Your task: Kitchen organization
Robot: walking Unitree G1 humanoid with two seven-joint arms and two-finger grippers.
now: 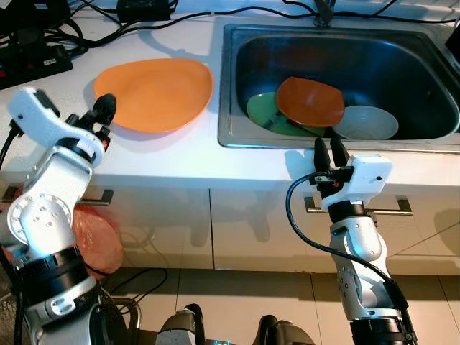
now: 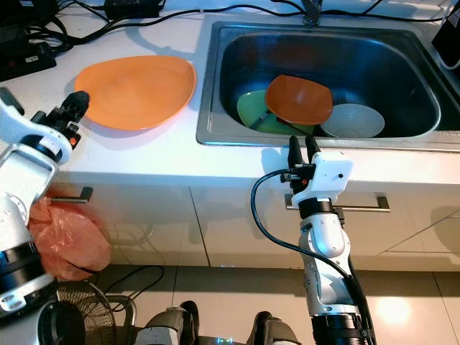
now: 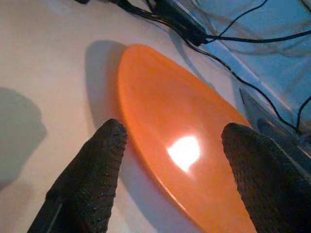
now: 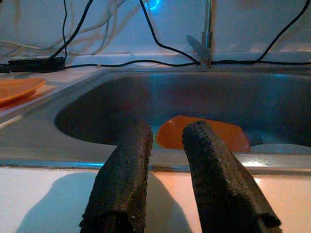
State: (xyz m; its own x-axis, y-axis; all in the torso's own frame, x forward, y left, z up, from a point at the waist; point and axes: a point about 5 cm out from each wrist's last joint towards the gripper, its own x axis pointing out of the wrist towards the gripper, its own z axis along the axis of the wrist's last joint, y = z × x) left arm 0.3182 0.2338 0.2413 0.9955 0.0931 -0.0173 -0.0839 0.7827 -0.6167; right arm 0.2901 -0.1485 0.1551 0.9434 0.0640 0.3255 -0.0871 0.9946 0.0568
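1. My left gripper [image 1: 106,108] hovers at the near left edge of the big orange plate [image 1: 157,93], which lies flat on the white table [image 1: 180,154] to the left of the sink [image 1: 230,136].
2. My left fingers [image 3: 92,170] are spread wide and hold nothing; in the wrist view the plate's rim runs between them, one finger over the bare table and the other over the plate.
3. My right gripper [image 1: 329,149] points at the sink from the near side, over the strip of table just in front of the steel rim.
4. My right fingers [image 4: 124,179] stand slightly apart, with only a narrow gap between them, and grip nothing.
5. Inside the sink lie three dishes: a green plate [image 1: 264,111] on the left, a dark orange plate [image 1: 310,100] tilted over it, and a pale bowl [image 1: 366,122] to the right, touching the orange one.
6. Black cables [image 1: 180,18] and a power strip [image 1: 32,65] lie along the far side of the table.
7. A red plastic bag [image 1: 97,237] hangs low on the left by the cupboard doors.
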